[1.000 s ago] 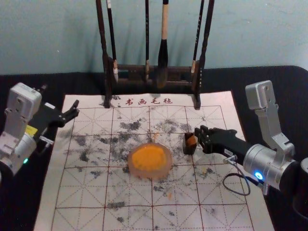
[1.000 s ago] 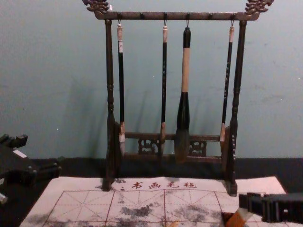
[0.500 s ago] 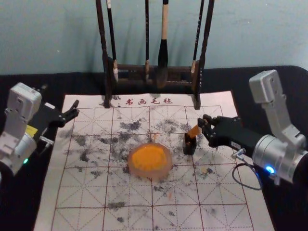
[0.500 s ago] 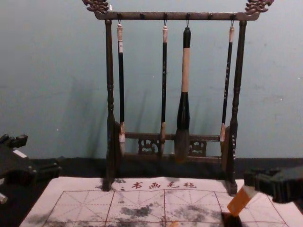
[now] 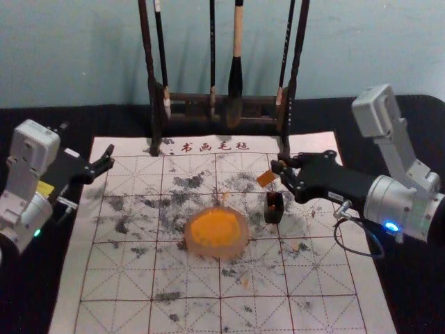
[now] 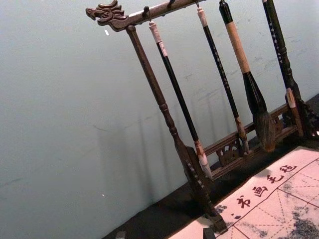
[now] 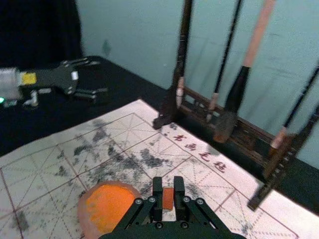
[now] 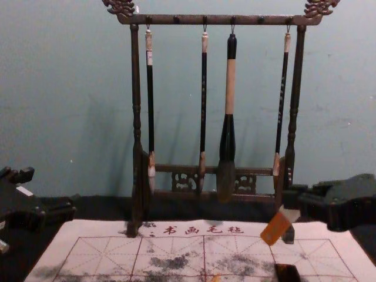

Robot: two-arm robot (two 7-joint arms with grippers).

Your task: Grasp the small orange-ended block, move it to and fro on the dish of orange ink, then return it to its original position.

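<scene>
My right gripper [image 5: 284, 172] is shut on the orange-ended block [image 5: 265, 178], held above the mat, behind and slightly left of the small dark holder [image 5: 274, 207]. The chest view has the right gripper [image 8: 291, 203] gripping the white end of the block [image 8: 276, 228], its orange end tilted down to the left. Between the fingers of the right gripper [image 7: 168, 192] in the right wrist view, the orange block [image 7: 168, 198] shows. The dish of orange ink [image 5: 217, 232] lies left of the holder. My left gripper [image 5: 106, 164] is parked open at the left; its fingertips [image 6: 208, 233] edge into the left wrist view.
A dark wooden rack [image 5: 201, 100] with several hanging brushes stands at the back of the mat. The white calligraphy mat [image 5: 188, 313], gridded and ink-stained, lies under the dish and holder on a black-covered table.
The right gripper has lifted the block up out of the dark holder and carried it left and a little back. The left arm and the dish have stayed still.
</scene>
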